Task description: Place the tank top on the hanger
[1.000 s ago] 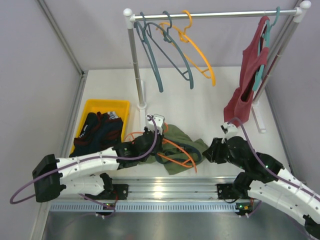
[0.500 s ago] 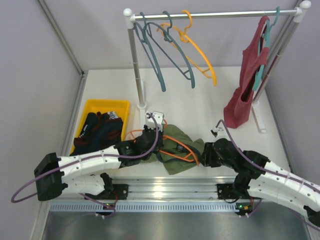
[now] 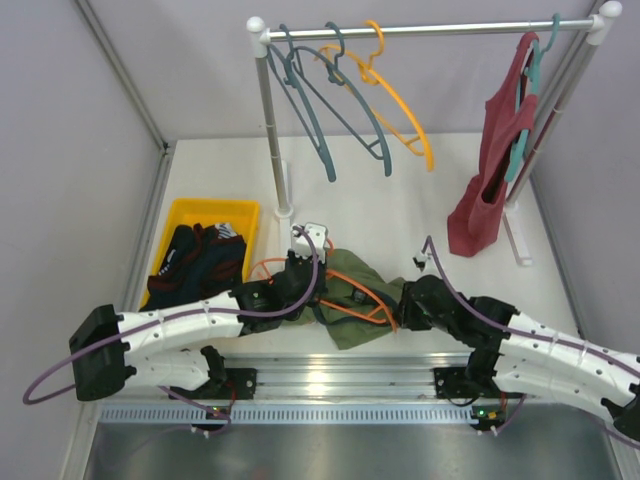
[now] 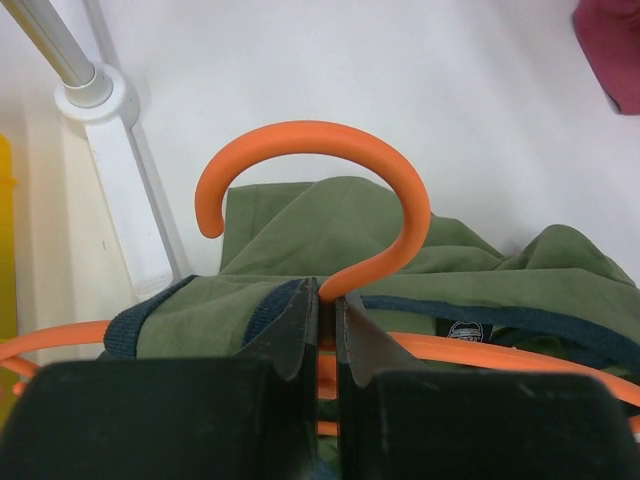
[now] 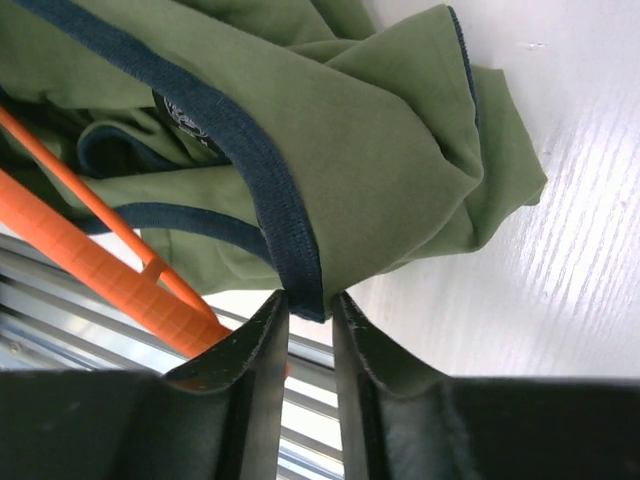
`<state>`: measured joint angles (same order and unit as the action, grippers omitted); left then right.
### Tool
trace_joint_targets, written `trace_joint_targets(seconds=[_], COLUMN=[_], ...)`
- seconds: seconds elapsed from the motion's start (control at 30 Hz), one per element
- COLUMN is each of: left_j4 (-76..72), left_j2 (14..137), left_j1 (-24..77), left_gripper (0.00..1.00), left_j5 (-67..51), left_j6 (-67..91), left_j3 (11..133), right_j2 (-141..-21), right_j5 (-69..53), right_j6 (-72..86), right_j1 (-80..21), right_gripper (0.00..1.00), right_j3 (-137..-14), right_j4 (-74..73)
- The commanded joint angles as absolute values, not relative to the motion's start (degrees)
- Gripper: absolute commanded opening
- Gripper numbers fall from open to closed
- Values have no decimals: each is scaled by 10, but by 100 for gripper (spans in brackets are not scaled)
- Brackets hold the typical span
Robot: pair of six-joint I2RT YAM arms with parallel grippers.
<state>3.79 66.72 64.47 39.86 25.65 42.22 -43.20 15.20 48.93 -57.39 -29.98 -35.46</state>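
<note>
The olive-green tank top [image 3: 352, 272] lies crumpled on the white table near the front edge, with the orange hanger [image 3: 372, 301] threaded through it. My left gripper [image 3: 308, 285] is shut on the hanger's neck just below the hook [image 4: 400, 190], over the cloth [image 4: 330, 225]; in its wrist view the fingertips [image 4: 327, 290] pinch the orange stem. My right gripper [image 3: 402, 305] is at the top's right edge. Its tips [image 5: 310, 300] nip a folded corner of navy trim on the tank top [image 5: 380, 160], with only the very edge between them. An orange hanger arm [image 5: 110, 270] runs to their left.
A yellow bin [image 3: 212, 208] with dark navy-and-red clothes [image 3: 195, 262] stands at the left. The rack pole [image 3: 268, 120] rises behind the top, its base [image 4: 100, 100] close by. Teal hangers [image 3: 310, 120], an amber hanger [image 3: 400, 110] and a dark red top [image 3: 495, 170] hang from the rail.
My right arm has moved left up to the tank top's right edge and its jaws have narrowed onto the trim. The left gripper has kept its hold on the hanger.
</note>
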Motion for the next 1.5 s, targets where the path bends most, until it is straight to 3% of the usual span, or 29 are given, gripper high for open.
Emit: trace_joint_targets(seconds=[0.0,0.13,0.2,1.0,1.47], left_j4=[27,26,21,5,-33], left_j2=[658,664,667,696,699], left_j1=[644,645,645,645,646], left_gripper=[0,0,0,0,0], left_j5=[439,453,460,512,507], left_j6=[259,264,264,269,258], left_j3=[439,443,444,454,452], right_j2=[-427,-412,-403,-349,-482], right_j5=[178,185,185,160,95], right_j6=[503,506,507,497,476], right_j1=[-585,-586,-586,-589,-589], right_gripper=[22,4,0,0,0], right_j3=[-301,-305,-305,-380,-462], right_j4=[-335,-360,-370,-448,-339])
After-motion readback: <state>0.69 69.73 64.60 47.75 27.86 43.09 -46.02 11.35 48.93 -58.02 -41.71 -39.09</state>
